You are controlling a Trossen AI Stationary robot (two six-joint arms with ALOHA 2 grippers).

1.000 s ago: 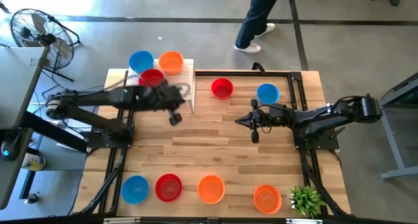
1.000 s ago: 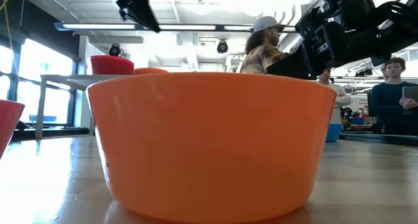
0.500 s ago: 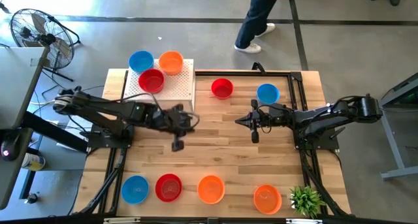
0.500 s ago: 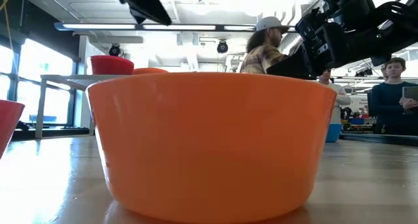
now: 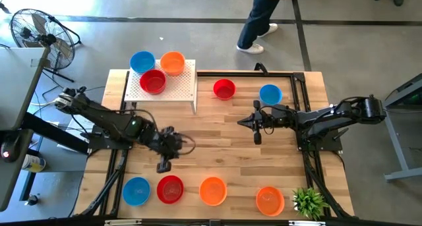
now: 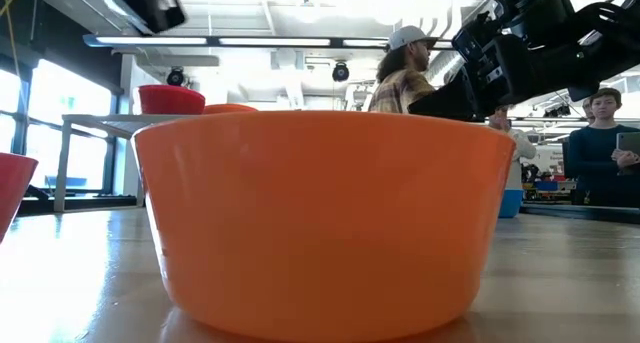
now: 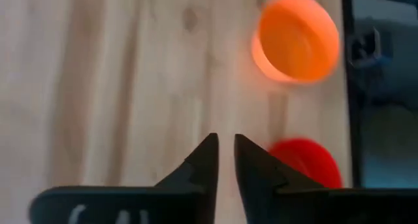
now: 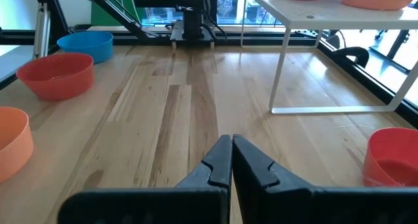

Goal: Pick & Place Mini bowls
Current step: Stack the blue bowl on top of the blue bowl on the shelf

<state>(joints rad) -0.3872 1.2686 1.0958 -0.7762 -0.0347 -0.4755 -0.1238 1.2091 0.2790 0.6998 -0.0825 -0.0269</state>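
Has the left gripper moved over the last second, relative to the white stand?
Yes. The left gripper has swung away from the white perforated stand toward the near row, now still short of the red bowl. Its fingers are nearly closed and empty.

nine mini bowls (image 5: 225,89): three red, three blue, three orange; one plant (image 5: 309,202)

No text, label, brand, number or sign can be read in any view — not on the mini bowls (image 5: 213,190), the white stand (image 5: 178,87) or the bench (image 5: 217,130). Pale marks on the left wrist's dark housing (image 7: 98,214) stay illegible.
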